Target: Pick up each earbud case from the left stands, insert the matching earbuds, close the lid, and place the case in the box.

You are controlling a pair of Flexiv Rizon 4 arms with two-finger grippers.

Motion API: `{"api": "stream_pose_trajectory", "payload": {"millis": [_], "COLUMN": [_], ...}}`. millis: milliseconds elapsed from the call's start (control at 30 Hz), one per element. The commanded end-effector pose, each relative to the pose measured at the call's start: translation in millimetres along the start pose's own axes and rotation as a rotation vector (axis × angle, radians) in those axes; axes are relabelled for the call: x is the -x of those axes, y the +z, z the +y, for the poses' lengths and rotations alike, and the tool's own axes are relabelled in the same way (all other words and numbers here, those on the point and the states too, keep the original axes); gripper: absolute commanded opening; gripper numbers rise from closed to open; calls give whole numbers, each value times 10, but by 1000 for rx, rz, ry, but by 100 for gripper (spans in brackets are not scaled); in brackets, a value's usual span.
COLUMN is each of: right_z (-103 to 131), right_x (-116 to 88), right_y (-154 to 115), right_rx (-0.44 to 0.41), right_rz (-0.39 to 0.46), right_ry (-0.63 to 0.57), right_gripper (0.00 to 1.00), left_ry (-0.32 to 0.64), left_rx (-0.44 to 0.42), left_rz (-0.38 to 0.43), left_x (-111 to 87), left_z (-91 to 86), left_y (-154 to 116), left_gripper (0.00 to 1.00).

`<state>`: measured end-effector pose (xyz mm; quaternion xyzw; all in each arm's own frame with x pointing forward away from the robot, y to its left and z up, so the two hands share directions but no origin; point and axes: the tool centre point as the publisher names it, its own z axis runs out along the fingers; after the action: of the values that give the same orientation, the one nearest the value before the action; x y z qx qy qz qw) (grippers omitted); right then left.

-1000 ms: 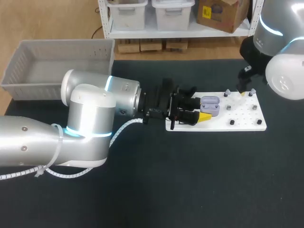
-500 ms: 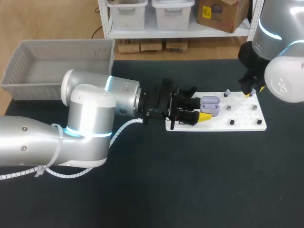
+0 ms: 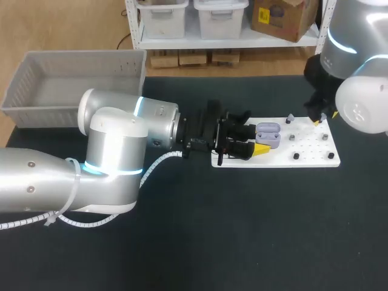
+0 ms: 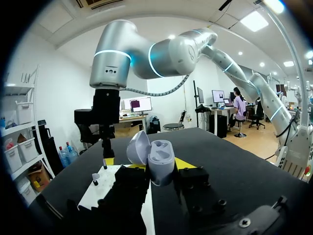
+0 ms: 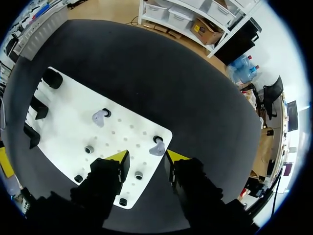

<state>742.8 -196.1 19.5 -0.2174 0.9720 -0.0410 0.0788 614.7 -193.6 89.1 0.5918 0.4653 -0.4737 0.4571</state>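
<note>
Nearest, my left arm (image 3: 115, 151) lies across the dark table (image 3: 200, 230), and the left gripper (image 3: 256, 139) pinches a small lilac plastic earbud case (image 4: 160, 159) from two sides. The case's lid stands open and tilted back, and its two moulded wells face up with nothing in them. The case is held over the left end of a flat white perforated board (image 5: 63, 112), where three black stands (image 5: 38, 110) sit along that end.

Further along the board, one lilac earbud (image 5: 99, 117) rests on a peg near the middle. A second lilac earbud (image 5: 157, 148) sits on a peg by the far corner. The right gripper (image 5: 146, 157) hangs over this corner with its yellow-tipped fingers spread. That second earbud lies in the gap ahead of them, and neither tip touches it.

Farthest off, a grey plastic box (image 3: 54, 79) with perforated walls stands at the table's back left.
</note>
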Motion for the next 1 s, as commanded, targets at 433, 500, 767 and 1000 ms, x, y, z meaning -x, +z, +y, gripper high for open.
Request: {"api": "stream_pose_trajectory", "payload": {"millis": [433, 500, 767, 1000], "right_z": [-82, -86, -112, -124], "right_x": [44, 49, 60, 64], "right_y": [119, 132, 167, 183], "right_rx": [-8, -9, -11, -7], "right_rz": [10, 11, 14, 12], "right_ry": [19, 20, 25, 35], "right_gripper": [45, 44, 40, 35], "left_ry": [3, 3, 3, 3], "left_rx": [5, 5, 5, 5], "left_rz": [-3, -3, -3, -3], "left_x": [-8, -8, -8, -8], "left_z": [-12, -12, -12, -12], "left_y": [-1, -1, -1, -1], "left_gripper": [0, 0, 0, 0]}}
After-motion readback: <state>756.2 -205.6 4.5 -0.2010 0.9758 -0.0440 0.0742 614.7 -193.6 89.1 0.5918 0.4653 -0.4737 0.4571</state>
